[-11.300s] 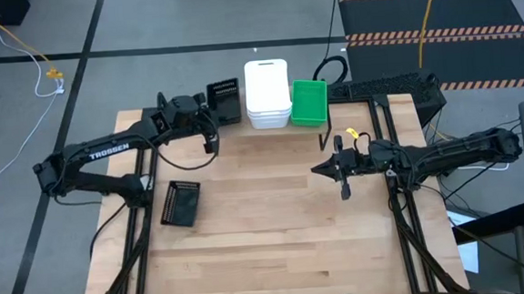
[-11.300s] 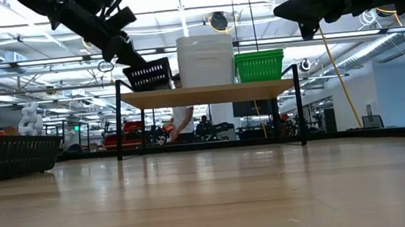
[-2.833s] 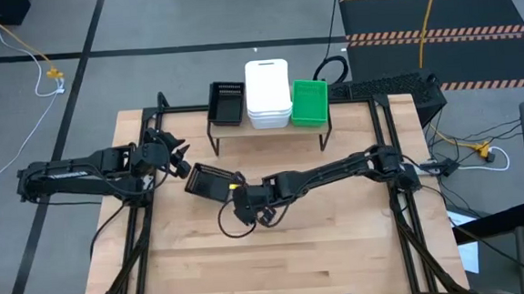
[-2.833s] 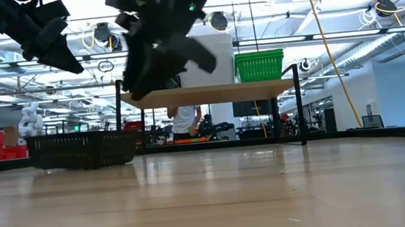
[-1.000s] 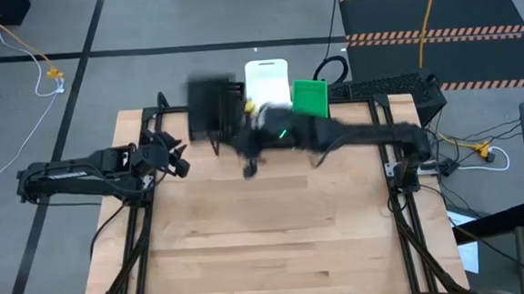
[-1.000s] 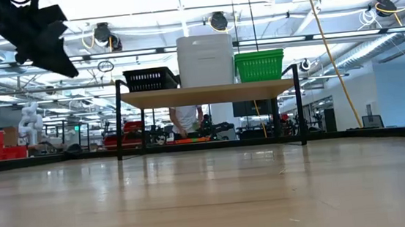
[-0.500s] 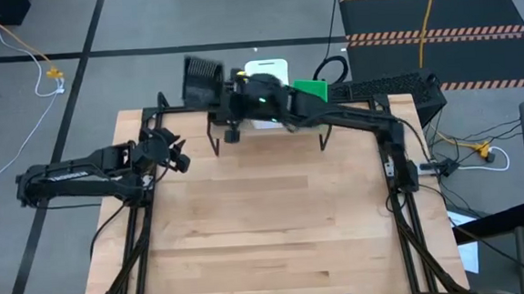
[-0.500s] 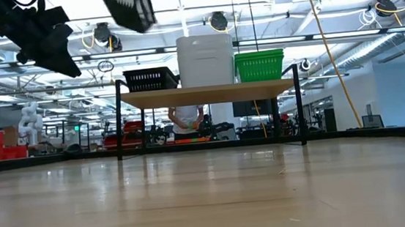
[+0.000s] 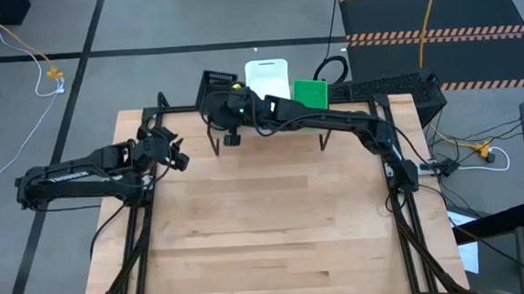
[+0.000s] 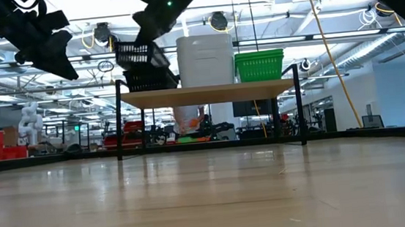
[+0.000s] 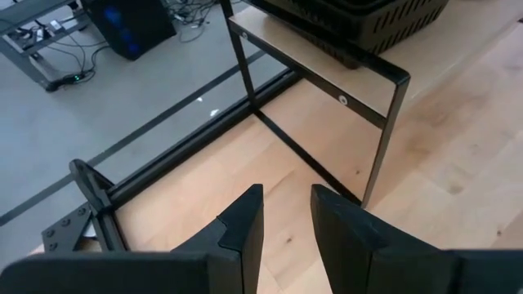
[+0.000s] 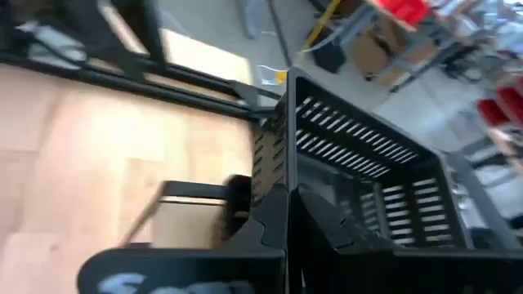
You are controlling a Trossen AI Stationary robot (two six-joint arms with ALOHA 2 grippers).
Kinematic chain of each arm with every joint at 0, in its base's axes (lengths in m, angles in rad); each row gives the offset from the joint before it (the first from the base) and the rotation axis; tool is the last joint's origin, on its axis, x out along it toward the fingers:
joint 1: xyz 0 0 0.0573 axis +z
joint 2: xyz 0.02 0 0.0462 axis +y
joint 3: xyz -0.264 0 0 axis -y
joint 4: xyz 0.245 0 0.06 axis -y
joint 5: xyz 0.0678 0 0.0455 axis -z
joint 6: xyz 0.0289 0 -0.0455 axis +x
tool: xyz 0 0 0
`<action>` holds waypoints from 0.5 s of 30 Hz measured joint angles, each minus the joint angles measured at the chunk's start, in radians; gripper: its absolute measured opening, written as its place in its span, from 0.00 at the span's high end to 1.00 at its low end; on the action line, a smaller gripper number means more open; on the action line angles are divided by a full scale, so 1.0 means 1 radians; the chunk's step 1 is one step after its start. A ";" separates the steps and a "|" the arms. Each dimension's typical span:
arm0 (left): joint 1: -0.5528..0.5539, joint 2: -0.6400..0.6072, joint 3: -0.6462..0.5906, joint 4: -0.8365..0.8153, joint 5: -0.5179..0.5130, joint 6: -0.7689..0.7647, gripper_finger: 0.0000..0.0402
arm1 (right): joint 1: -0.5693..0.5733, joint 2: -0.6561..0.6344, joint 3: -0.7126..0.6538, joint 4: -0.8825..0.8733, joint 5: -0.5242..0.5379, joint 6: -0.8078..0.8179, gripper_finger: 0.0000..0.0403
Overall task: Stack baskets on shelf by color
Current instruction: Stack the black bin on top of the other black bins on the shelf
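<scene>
My right gripper reaches across to the shelf's left end, shut on a black mesh basket that hangs tilted just above the black baskets resting on the board. A white stack stands on the shelf's middle, with green baskets at its right end. My left gripper hovers above the table's left side, short of the shelf's left legs, open by a narrow gap and empty. My right gripper pinches the black mesh basket by one side wall, near a corner, with a finger on either side of that wall. The basket is lifted clear and tilted over the shelf's left end; whether it touches the black baskets below, I cannot tell.
The wooden tabletop lies in front of the shelf. Black frame rails run along both table sides. The left wrist view shows the shelf's black leg close ahead. A person shows far behind the shelf.
My right gripper has carried the black basket from the tabletop up to just over the black baskets on the shelf. The basket is now tilted in the hold. My left arm has moved sideways and slightly down.
</scene>
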 joint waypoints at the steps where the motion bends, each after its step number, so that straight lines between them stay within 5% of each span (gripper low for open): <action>1: 0.000 0.000 0.000 -0.001 0.000 0.000 0.74 | 0.000 -0.003 -0.001 0.002 0.022 -0.001 1.00; 15: 0.000 0.000 0.000 -0.016 0.001 -0.001 0.74 | 0.004 -0.007 -0.004 -0.120 0.055 -0.058 1.00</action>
